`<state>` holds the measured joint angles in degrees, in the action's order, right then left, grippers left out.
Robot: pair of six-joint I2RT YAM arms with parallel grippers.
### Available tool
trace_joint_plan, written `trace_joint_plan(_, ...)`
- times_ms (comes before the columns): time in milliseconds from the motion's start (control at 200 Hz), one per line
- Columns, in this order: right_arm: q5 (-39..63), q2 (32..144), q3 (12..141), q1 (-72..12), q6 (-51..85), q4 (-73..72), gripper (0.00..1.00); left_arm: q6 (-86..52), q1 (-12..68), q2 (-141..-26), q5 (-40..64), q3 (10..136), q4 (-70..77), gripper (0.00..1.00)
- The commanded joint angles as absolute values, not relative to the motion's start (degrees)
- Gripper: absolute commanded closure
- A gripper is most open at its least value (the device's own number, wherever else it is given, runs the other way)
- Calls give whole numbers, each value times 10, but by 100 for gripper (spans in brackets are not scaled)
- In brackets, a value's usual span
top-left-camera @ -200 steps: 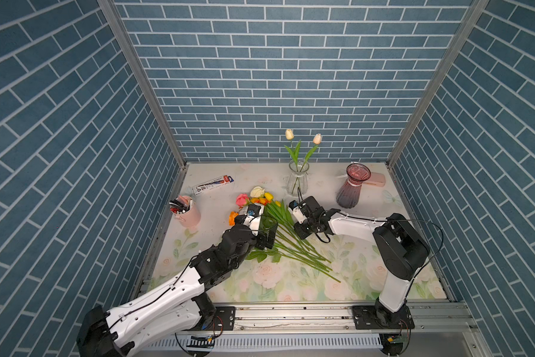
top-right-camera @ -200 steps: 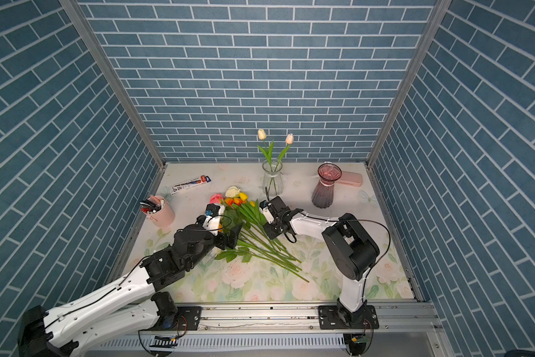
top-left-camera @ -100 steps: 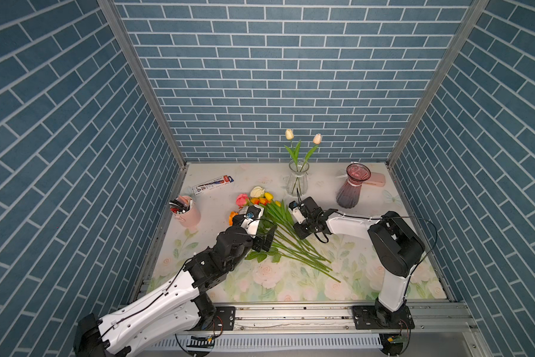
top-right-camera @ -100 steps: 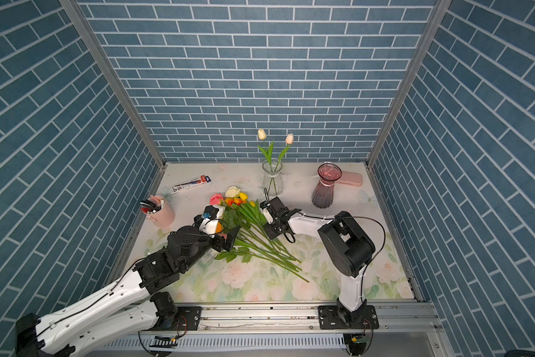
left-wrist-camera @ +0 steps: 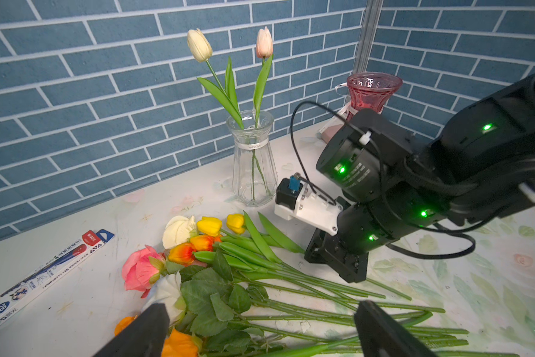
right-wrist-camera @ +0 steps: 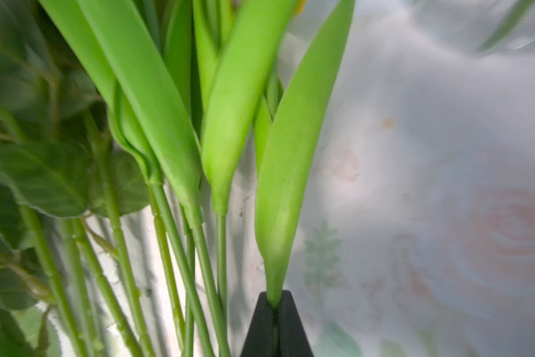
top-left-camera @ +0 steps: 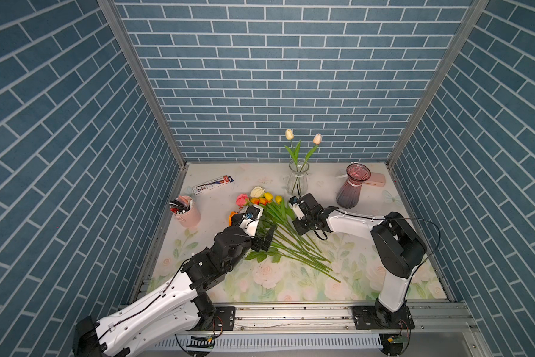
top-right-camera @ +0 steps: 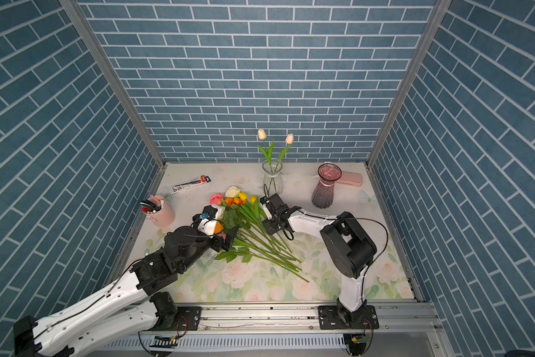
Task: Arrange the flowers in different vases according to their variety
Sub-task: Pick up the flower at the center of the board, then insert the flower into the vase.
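One tulip (right-wrist-camera: pixel 286 185), pinched at its leaf base by the clamped right gripper (right-wrist-camera: pixel 274 309).
It lies at the edge of the pile (top-left-camera: pixel 280 230) mid-desk (top-left-camera: pixel 352 272), likely bound for the clear vase (top-left-camera: pixel 297 180) by the back edge, where two tulips (left-wrist-camera: pixel 199 44) stand. The left gripper (left-wrist-camera: pixel 260 318) gapes wide over the roses (left-wrist-camera: pixel 139 269), touching none of them.

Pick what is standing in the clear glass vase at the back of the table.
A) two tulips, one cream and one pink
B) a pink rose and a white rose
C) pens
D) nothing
A: the cream tulip and the pink tulip rise upright on green stems from the neck of the clear glass vase, as both top views and the left wrist view show.
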<state>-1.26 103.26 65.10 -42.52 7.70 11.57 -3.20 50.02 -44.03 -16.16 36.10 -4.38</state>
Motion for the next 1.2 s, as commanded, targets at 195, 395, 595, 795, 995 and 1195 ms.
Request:
trace_joint_plan(195,-47,852,638,-397,45,-54,100,-14,503,-419,-156,400,-99,0)
trace_joint_plan(395,-13,811,603,-360,4,-288,100,-22,503,-392,-156,393,-94,0)
trace_joint_plan(595,40,885,661,-321,7,-440,100,-31,503,-352,-170,383,-92,0)
trace_joint_plan(795,78,992,769,-315,1,-479,100,-21,503,-316,-176,369,-91,0)
trace_joint_plan(995,85,1093,871,-308,0,-468,100,-19,503,-304,-180,362,-86,0)
trace_joint_plan(1195,83,1172,928,-302,3,-465,100,-17,503,-305,-191,358,-86,0)
